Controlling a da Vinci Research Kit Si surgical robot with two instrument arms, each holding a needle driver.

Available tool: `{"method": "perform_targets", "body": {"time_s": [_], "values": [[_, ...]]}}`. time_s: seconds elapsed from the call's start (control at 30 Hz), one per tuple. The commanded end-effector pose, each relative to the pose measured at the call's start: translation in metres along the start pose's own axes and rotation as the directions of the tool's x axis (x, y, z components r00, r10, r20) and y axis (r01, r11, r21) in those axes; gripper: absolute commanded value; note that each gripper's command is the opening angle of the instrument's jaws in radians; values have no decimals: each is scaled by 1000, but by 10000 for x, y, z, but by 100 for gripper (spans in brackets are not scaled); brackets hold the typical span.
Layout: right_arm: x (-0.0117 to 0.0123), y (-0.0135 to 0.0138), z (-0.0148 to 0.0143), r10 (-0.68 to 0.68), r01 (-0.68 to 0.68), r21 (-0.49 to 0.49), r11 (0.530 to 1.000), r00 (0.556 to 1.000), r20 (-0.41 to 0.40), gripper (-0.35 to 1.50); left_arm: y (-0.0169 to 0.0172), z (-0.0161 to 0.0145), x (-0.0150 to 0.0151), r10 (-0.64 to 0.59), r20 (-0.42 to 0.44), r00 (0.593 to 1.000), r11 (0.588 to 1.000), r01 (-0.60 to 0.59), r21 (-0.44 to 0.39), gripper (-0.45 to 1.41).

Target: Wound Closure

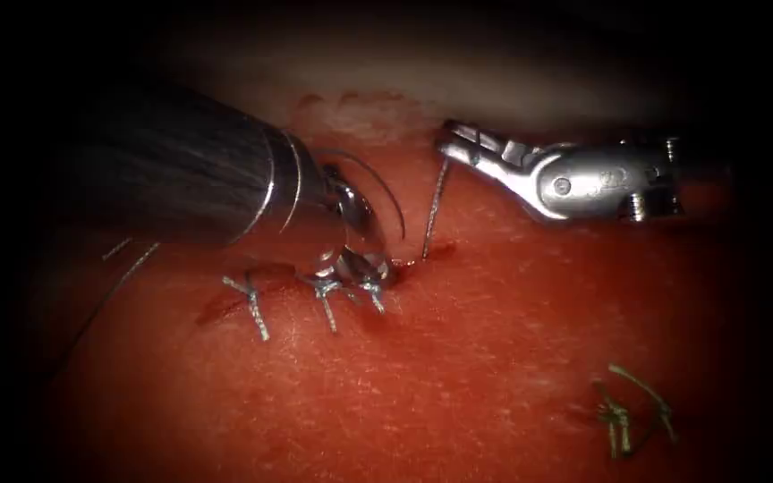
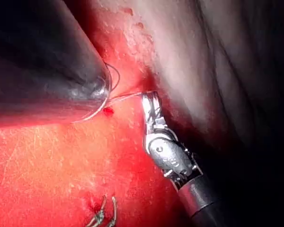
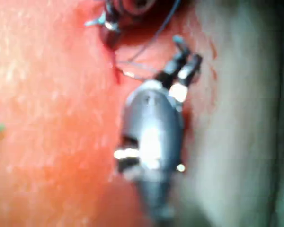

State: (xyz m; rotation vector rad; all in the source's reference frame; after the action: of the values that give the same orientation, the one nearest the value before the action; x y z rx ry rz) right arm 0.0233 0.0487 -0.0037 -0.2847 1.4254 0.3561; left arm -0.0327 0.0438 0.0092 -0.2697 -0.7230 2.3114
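Left tool (image 1: 370,268): your dark-shafted steel driver sat nearest the lens, tip down at the cut; couldn't tell jaw state or what it held.
Right tool (image 1: 454,143): your silver wristed driver was clamped on the suture thread's upper end.
Held strand: suture thread, going into the red tissue (image 1: 494,358) just right of the cut (image 1: 413,259).
Thread (image 1: 385,183): dark loop beside your left tool.
Stitches (image 1: 257,309): three pale knots left along the cut.
Risk: pulling on the held thread could tear the edge.
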Motion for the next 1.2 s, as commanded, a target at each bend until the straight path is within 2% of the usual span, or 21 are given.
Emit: {"method": "perform_targets", "body": {"time_s": [0.03,0.1,0.33,0.57,0.8,0.97,1.1,1.13,1.2], "values": [[-4,-7,7,-4,4,14,1000,1000,-7,-35,1,9,2,2,-2,1000,1000,-2,-3,-29],[-1,-13,8,-33,33,53,998,999,-7,-35,1,8,2,3,-4,1000,1000,-3,-5,-27],[2,-19,6,-75,75,87,993,997,3,-35,1,7,2,7,-10,1000,1000,-7,-12,-26],[5,-23,5,-71,72,127,989,997,-10,-35,1,1,5,10,-22,1000,1000,-11,-17,-16],[6,-20,4,-53,57,164,985,998,-29,-35,7,-39,14,3,-96,995,999,0,32,-2],[8,-9,8,-46,50,169,984,999,-29,-35,35,-60,7,-10,-118,993,999,15,44,-5],[7,-3,11,-37,42,180,983,999,-33,-35,66,-53,5,-6,-125,992,998,13,54,-7],[6,-1,12,-30,37,189,981,999,-36,-35,83,-47,6,-1,-115,993,999,5,39,-8],[5,0,13,-17,25,200,980,999,-39,-35,96,-40,10,3,-108,994,1000,1,30,-8]]}}
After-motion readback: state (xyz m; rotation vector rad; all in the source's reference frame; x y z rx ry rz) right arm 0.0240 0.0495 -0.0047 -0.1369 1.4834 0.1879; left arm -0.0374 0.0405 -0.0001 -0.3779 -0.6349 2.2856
